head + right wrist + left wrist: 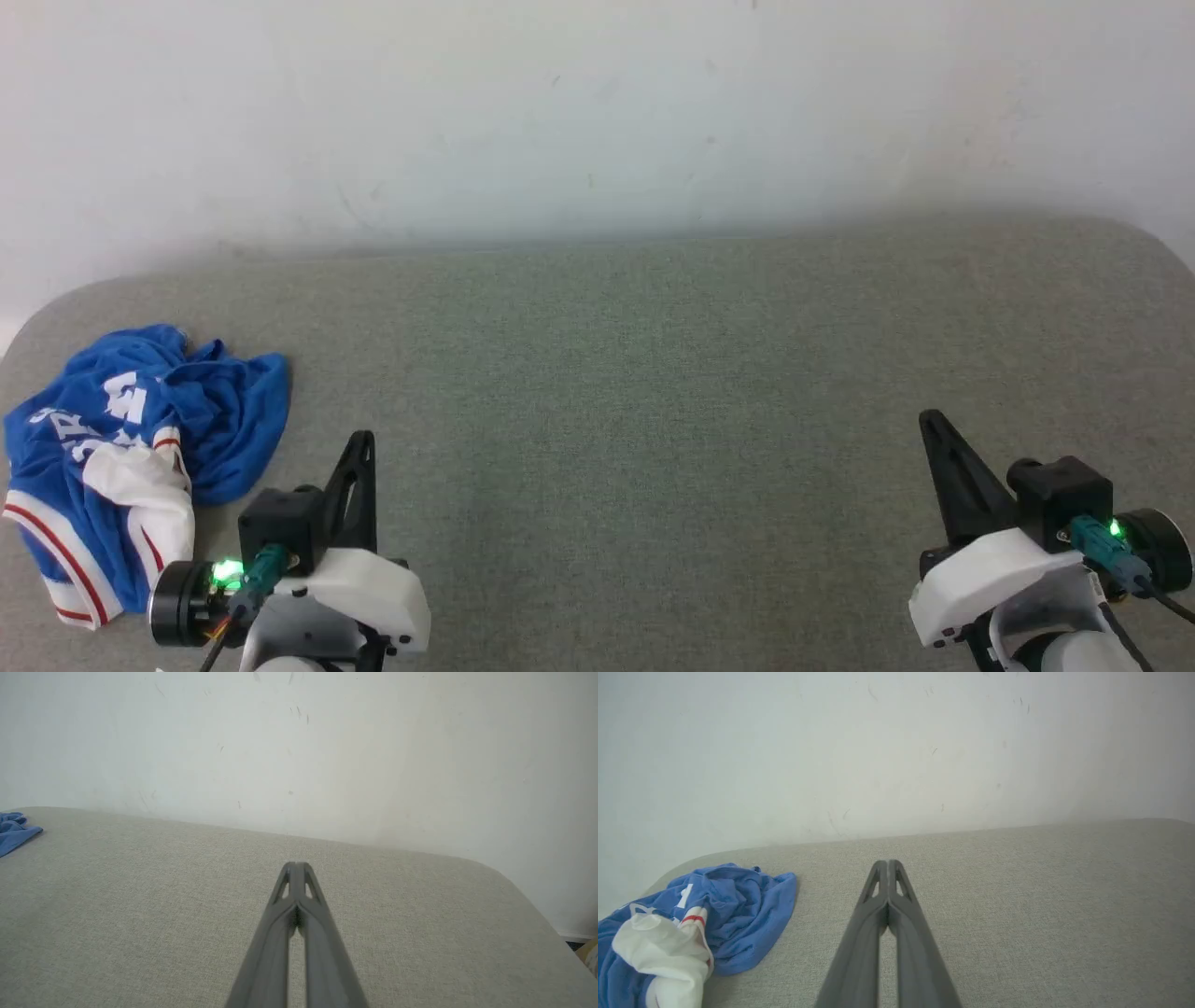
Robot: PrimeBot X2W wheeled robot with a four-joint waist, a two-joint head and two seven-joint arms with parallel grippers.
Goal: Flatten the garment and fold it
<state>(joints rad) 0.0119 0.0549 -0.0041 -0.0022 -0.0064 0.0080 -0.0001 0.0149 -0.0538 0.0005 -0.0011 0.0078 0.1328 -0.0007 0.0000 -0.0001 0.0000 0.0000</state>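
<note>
The garment (pixel 121 448) lies crumpled in a heap at the far left of the grey-green table: royal blue with white print, a white sleeve and red-and-white trim. In the left wrist view the garment (pixel 705 919) sits at the lower left, and a blue corner of the garment (pixel 14 830) shows at the left edge of the right wrist view. My left gripper (pixel 364 439) hovers just right of the heap, shut and empty, its fingertips pressed together (pixel 888 863). Far to the right, my right gripper (pixel 929 420) is shut too, holding nothing (pixel 296 864).
The padded table (pixel 653 392) has rounded back corners and stands against a scuffed white wall (pixel 597 112). Bare fabric stretches between the two grippers. The table's right edge (pixel 537 905) drops off towards the floor.
</note>
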